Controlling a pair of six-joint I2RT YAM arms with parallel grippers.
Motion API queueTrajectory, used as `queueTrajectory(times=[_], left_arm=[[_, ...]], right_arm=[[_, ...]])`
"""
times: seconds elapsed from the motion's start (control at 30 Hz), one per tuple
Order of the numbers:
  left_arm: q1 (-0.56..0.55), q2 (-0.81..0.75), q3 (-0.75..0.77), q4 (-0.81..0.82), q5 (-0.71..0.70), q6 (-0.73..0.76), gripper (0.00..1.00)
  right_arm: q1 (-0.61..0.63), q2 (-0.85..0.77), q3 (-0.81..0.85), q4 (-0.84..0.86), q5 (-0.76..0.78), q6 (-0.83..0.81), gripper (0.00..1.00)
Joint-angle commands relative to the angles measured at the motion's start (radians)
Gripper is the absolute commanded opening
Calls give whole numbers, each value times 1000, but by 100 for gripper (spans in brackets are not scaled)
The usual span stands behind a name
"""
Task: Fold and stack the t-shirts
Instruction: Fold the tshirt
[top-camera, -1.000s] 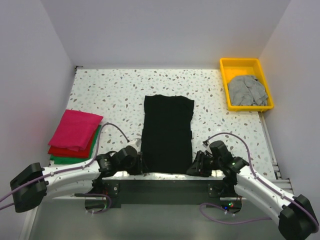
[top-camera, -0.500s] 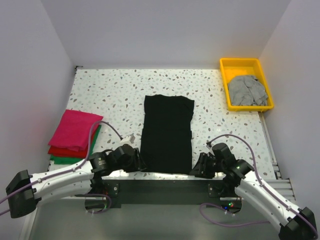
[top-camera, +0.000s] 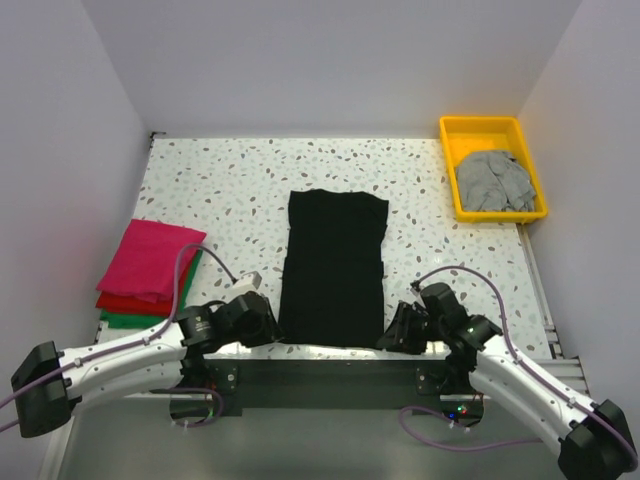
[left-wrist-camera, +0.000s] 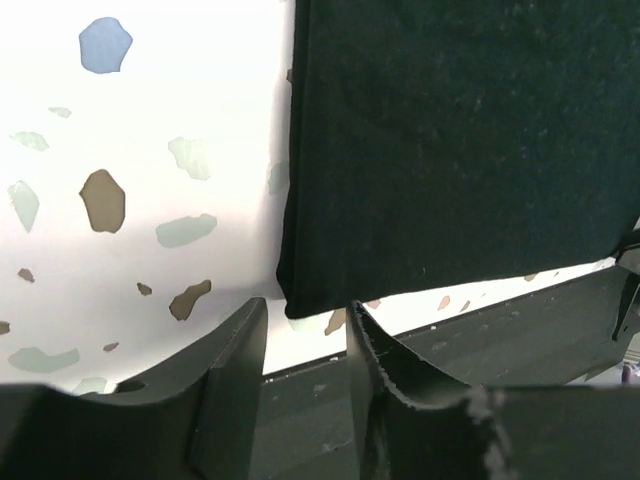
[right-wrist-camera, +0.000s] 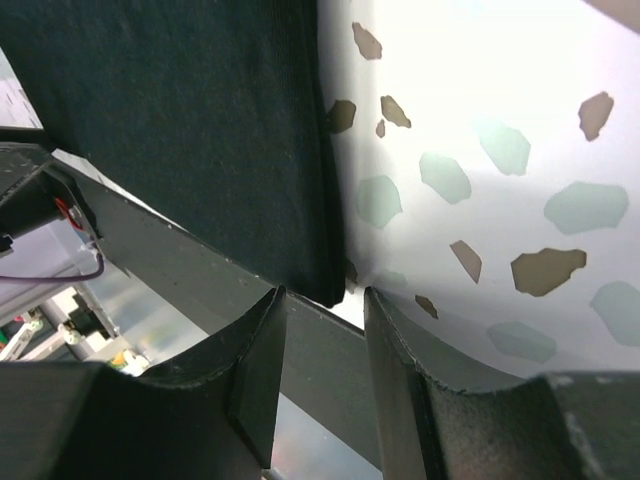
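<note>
Though pale, speckled tabletop (top-camera: 230, 180), white walls (top-camera: 330, 60)

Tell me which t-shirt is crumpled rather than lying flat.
The grey cloth t-shirt, bunched inside the yellow plastic tray. The black cloth t-shirt lies flat; the magenta, red and green ones are stacked folded.

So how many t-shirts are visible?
5: black cloth t-shirt flat mid-table; magenta t-shirt on red t-shirt on green t-shirt, left; grey t-shirt in yellow plastic tray. Others may hide underneath.
</note>
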Motion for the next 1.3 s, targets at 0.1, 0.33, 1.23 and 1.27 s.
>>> queueTrajectory(times=[0.1, 0.33, 1.23, 1.27], left_arm=[[-6, 7, -64, 105, -30, 0, 36], [-6, 13, -110, 153, -16, 0, 34], [-228, -65, -99, 149, -12, -87, 0], [-242, -65, -78, 136, -22, -98, 0]], right_arm=[[2, 22, -19, 77, 11, 19, 40], [4, 18, -50, 93, 15, 25, 37], [4, -177, -27, -173, -76, -97, 0], [4, -191, -21, -218, -77, -103, 0]])
